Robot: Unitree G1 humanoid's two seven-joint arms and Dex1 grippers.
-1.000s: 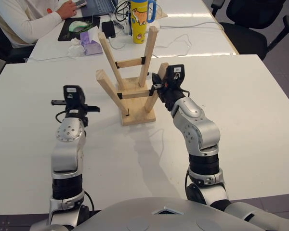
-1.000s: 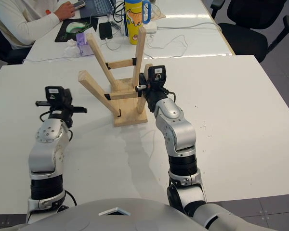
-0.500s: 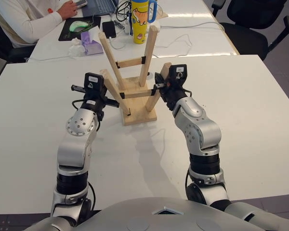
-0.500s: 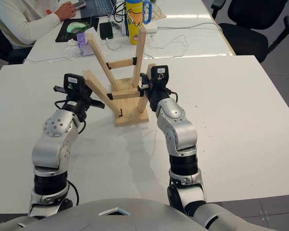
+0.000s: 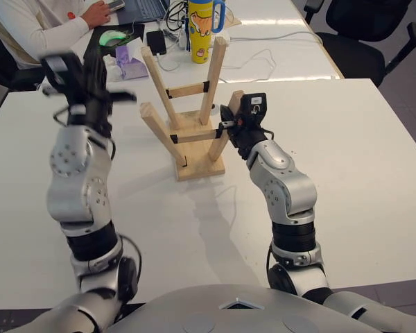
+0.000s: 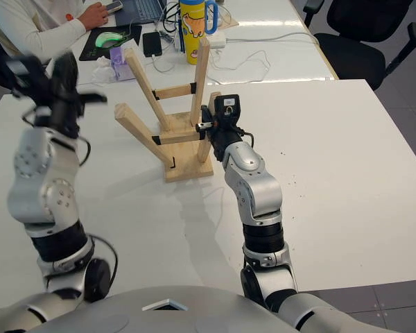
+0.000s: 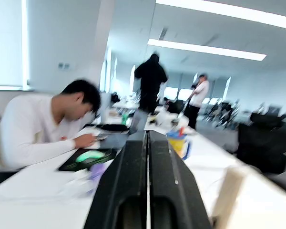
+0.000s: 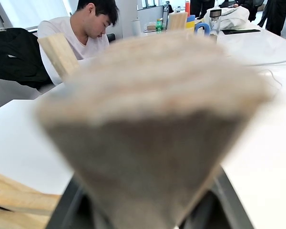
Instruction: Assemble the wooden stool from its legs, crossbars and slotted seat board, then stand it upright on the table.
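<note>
- Left eye view, left arm: the upper arm rises from the shoulder and the elbow is bent. The forearm stands nearly upright, so the left end effector [image 5: 73, 73] is held high above the far left part of the desk [image 5: 347, 152].
- Left wrist view: the two dark fingers [image 7: 126, 171] of the left end effector lie pressed together along a thin seam. They are clenched with nothing between them.
- Right eye view, right arm: the elbow is bent above the middle of the desk. The forearm stretches forward and slightly leftward, and the wrist sits at about the height of the lower crossbar [image 6: 177, 137].
- Right end effector [image 5: 229, 126]: it sits on the near right leg [image 5: 234, 100] of the stool [image 5: 191, 132], beside the black end of the lower crossbar.
- Right wrist view: pale wood stands between the dark fingers [image 8: 69, 207], so this end effector is grasping the near right leg.
- Stool: it stands upside down near the middle of the desk. The slotted seat board [image 5: 202, 166] lies flat on the desk surface, the four legs [image 5: 159, 128] point upward and splay outward, and the crossbars [image 5: 187, 90] are fitted between them.
- Relation: the right end effector touches the stool on its right side. The left end effector is well apart from the stool, to its left and higher than the tops of the near legs.
- Background: a yellow cup [image 5: 200, 28] stands on a second desk behind.
</note>
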